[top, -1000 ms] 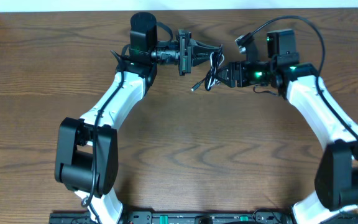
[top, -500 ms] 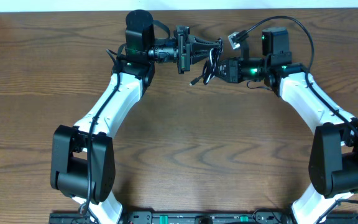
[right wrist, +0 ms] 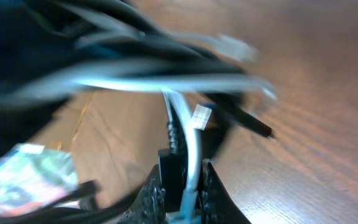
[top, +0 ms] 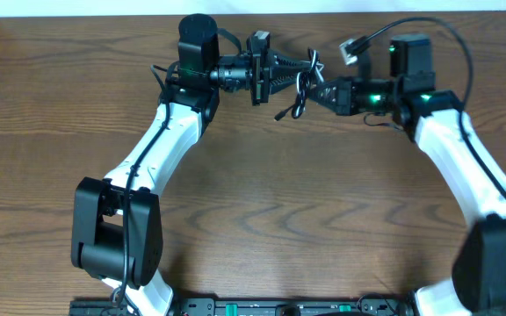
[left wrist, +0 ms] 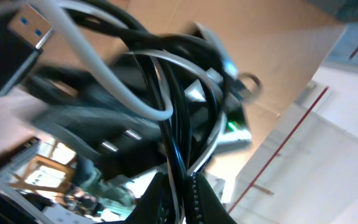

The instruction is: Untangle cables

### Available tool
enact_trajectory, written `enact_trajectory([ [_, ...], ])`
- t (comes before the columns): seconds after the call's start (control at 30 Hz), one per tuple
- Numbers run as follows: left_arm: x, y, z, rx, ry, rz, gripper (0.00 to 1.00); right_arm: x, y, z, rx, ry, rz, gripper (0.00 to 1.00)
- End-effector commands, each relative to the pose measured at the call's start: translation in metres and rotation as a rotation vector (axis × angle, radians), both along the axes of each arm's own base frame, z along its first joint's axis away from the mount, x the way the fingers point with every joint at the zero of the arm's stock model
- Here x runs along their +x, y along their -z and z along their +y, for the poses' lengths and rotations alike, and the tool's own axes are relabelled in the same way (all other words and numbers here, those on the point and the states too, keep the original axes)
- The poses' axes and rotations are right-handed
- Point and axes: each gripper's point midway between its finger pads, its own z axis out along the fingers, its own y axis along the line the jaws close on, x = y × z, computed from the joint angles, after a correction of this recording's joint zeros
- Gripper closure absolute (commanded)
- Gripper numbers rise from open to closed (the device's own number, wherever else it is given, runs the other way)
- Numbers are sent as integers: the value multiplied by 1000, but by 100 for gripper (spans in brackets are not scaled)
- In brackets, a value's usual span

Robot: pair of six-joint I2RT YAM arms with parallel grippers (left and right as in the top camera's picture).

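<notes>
The cables (top: 298,91) hang knotted above the worktop (top: 262,202), near the middle of its far edge. Left gripper (top: 309,67) and right gripper (top: 321,88), close together, each pinch black and white strands at once. Pulling apart would likely tighten the knot rather than free it; a plug (top: 278,115) could snag in a loop, or strands slip out.

overhead: looks straight down on the whole surface (top: 262,193), from far off. left wrist: sits close behind the left claw (left wrist: 178,193), tilted up toward room walls (left wrist: 347,137). right wrist: equally close behind the right claw (right wrist: 184,180), angled down at the surface. all three share the cables (top: 301,83).
</notes>
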Motion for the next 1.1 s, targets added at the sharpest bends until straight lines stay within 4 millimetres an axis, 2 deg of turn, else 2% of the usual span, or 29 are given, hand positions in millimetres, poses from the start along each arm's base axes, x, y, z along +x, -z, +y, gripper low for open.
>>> enact_trajectory([
  [0.0, -6, -18, 2, -7, 14, -159, 92, -6, -34, -5, -22, 37, -98, 99],
  [0.13, -7, -18, -2, -8, 11, -115, 92, -12, -40, 2, -16, 23, -109, 99],
  [0.27, -16, -18, -11, -13, 49, -93, 93, -11, -30, 13, -59, 34, -104, 99],
  [0.47, -28, -19, -18, -19, 103, -63, 92, 3, -32, 27, -83, 99, -149, 99],
  [0.7, -29, -21, -19, -23, 100, 37, 93, 27, -43, 18, -60, 274, -150, 97],
  [0.77, -28, -26, -20, -36, 101, 18, 92, 28, -43, 17, -63, 280, -154, 90],
  [0.8, -28, -29, -20, -42, 102, -3, 93, 27, -42, 16, -69, 277, -151, 64],
  [0.83, -28, -31, -19, -48, 103, -24, 93, 26, -39, 16, -77, 274, -144, 47],
  [0.87, -29, -33, -19, -51, 108, -34, 93, 25, -37, 15, -85, 272, -138, 40],
  [0.93, -31, -32, -16, -51, 123, -69, 93, 24, -31, 10, -105, 270, -123, 34],
  [1.07, -33, -32, -11, -56, 147, -253, 92, 20, -22, -4, -118, 268, -70, 32],
])
